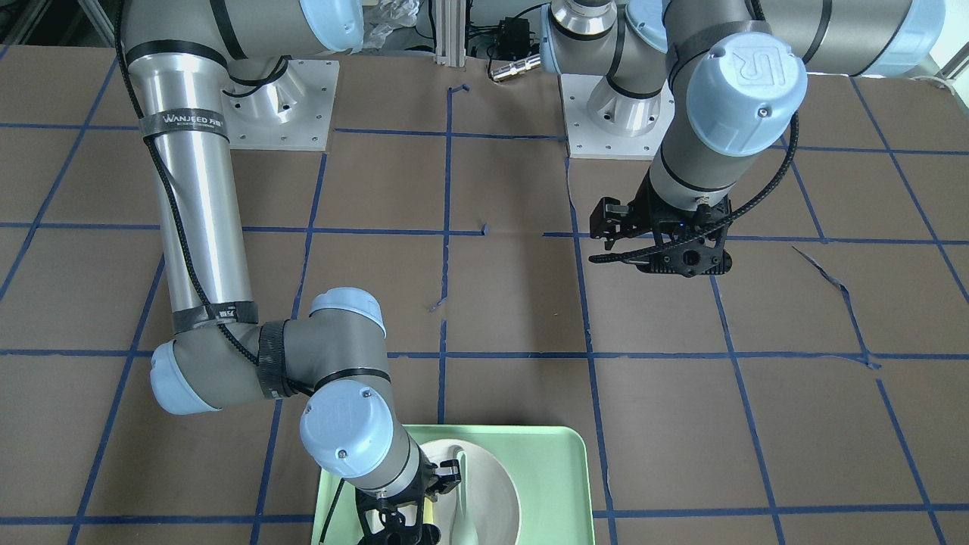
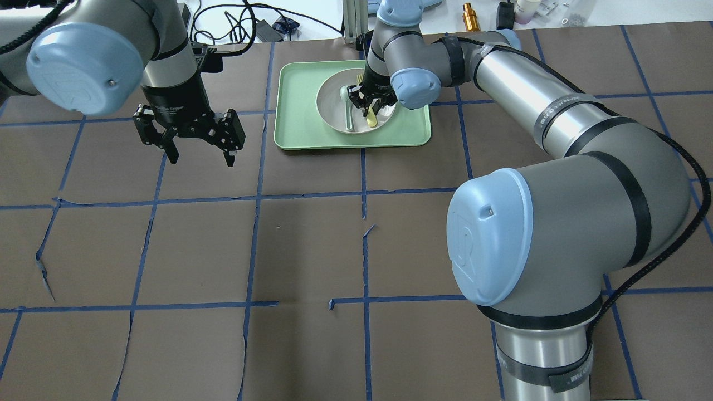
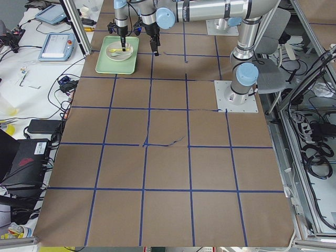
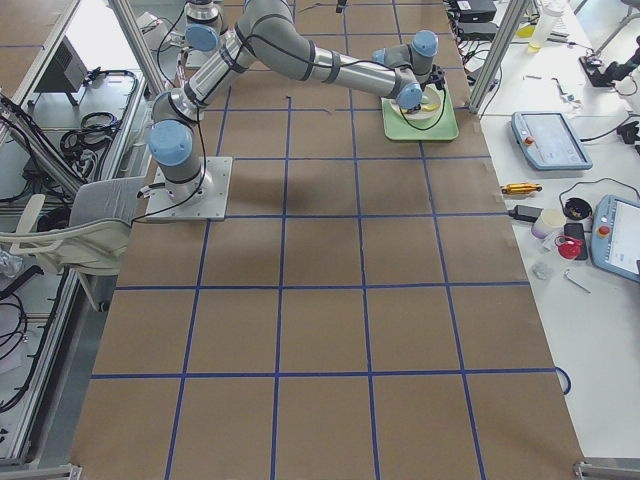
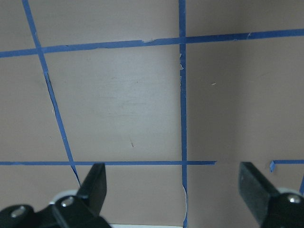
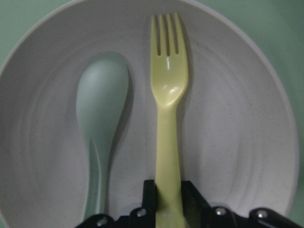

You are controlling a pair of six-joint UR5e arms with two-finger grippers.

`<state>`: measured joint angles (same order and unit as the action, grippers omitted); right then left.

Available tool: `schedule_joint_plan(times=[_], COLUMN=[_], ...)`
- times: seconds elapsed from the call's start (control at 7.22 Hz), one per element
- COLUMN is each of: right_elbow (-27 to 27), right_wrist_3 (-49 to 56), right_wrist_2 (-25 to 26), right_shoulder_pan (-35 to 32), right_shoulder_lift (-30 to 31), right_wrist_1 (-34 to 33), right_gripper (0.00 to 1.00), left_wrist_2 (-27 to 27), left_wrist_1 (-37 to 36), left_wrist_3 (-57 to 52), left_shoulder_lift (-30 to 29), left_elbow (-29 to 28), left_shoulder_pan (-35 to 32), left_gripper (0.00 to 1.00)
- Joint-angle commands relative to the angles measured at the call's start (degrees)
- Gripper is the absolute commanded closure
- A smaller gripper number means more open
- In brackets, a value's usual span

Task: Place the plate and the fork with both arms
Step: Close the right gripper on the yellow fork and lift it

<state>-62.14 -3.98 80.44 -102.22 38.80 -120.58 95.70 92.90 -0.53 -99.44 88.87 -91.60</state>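
The white plate (image 2: 332,99) lies in the mint-green tray (image 2: 295,111) at the table's far side. In it lie the pale yellow fork (image 6: 168,90) and a grey-green spoon (image 6: 100,114), side by side. My right gripper (image 6: 167,197) is down in the plate and shut on the fork's handle; the fork (image 2: 370,117) shows yellow below the fingers in the overhead view. The fork seems to rest on the plate. My left gripper (image 2: 201,160) is open and empty, above bare table to the left of the tray. Its fingers (image 5: 95,183) stand wide apart.
The table is brown with a grid of blue tape lines (image 2: 256,195). The tray's rim (image 1: 579,462) stands near the operators' edge. Cables and small items (image 2: 468,14) lie beyond the table's far edge. The arm bases (image 1: 280,106) are bolted at the robot's side.
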Motion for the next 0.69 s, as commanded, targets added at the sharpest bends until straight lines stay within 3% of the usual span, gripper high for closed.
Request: schedule_joint_plan(times=[0.0, 0.55], right_elbow=[0.00, -0.35], right_wrist_3=[-0.59, -2.62], right_wrist_2=[0.07, 0.33], right_shoulder_pan=[0.00, 0.09], right_shoulder_lift=[0.66, 4.86], right_wrist_1=[0.43, 2.61], right_gripper=[1.00, 1.00], left_wrist_2=[0.01, 0.10], left_wrist_1=[0.09, 0.09], left_wrist_3=[0.00, -0.09], left_shoulder_lift=[0.12, 0.21], left_elbow=[-0.10, -0.54], left_shoulder_pan=[0.02, 0.37], left_gripper=[0.00, 0.00])
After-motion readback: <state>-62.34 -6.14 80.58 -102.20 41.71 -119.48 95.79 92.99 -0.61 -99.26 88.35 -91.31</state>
